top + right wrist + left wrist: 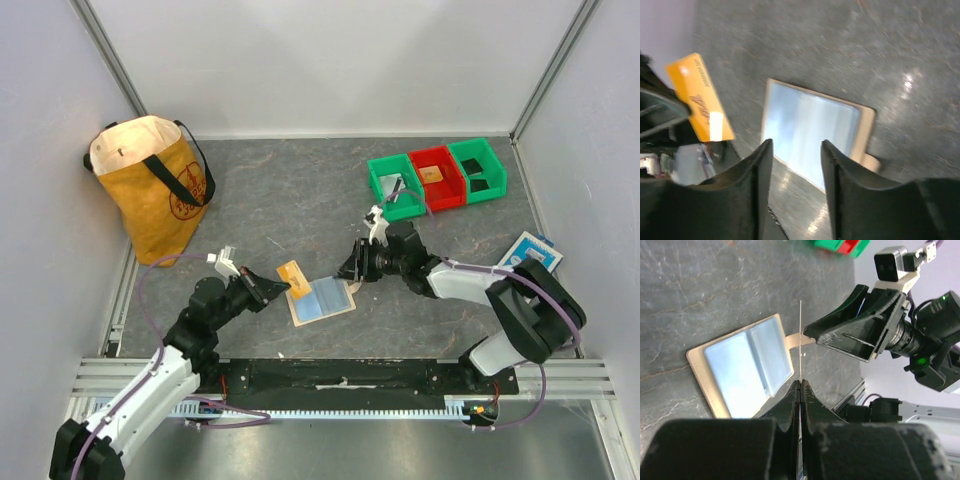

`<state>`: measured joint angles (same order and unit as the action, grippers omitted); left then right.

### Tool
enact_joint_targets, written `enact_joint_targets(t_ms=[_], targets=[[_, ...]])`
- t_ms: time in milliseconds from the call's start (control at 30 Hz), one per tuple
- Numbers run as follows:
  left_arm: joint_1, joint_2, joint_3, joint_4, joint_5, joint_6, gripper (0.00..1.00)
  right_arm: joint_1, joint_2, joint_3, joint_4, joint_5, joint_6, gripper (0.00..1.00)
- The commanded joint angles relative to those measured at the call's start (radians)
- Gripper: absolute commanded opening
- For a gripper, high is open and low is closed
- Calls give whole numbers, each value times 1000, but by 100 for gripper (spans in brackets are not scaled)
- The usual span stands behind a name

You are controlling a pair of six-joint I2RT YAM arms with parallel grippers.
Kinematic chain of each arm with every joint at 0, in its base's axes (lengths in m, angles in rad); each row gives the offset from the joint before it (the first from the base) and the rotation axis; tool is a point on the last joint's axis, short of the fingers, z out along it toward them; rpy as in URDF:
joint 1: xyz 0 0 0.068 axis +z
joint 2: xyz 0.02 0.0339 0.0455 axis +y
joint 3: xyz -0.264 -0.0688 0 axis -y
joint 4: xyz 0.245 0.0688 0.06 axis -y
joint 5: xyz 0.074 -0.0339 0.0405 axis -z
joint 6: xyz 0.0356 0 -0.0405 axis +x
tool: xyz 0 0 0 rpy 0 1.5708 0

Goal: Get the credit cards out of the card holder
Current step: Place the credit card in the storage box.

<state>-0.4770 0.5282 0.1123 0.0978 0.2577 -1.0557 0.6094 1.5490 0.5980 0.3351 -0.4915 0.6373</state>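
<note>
Our left hand [268, 290] is clenched on the orange card [293, 277], held on edge by the left side of the holder [322, 298]. The holder lies open and flat on the bench [280, 190], tab toward our right hand [352, 265]. That hand hangs released over that side, so it is probably the nearer one for any further card.

White arms [150, 390], purple cables [141, 298], black left pincer [283, 289] and right pincer [796, 150].

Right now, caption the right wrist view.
Right hand open over the unfolded card holder; left hand holds an orange card.
</note>
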Motion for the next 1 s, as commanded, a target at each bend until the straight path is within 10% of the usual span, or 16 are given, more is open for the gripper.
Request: enact_joint_targets(t_ms=[0,467,967], targets=[[6,-94,-20,28,-67,-76,2,13,-110,-24,187,2,120,55],[6,-2,30,329,-35,-136,2,115,-20,-67,760,-5,410,67],[5,24,40,414,-23,-161,2,122,31,-49,827,-31,429,56]])
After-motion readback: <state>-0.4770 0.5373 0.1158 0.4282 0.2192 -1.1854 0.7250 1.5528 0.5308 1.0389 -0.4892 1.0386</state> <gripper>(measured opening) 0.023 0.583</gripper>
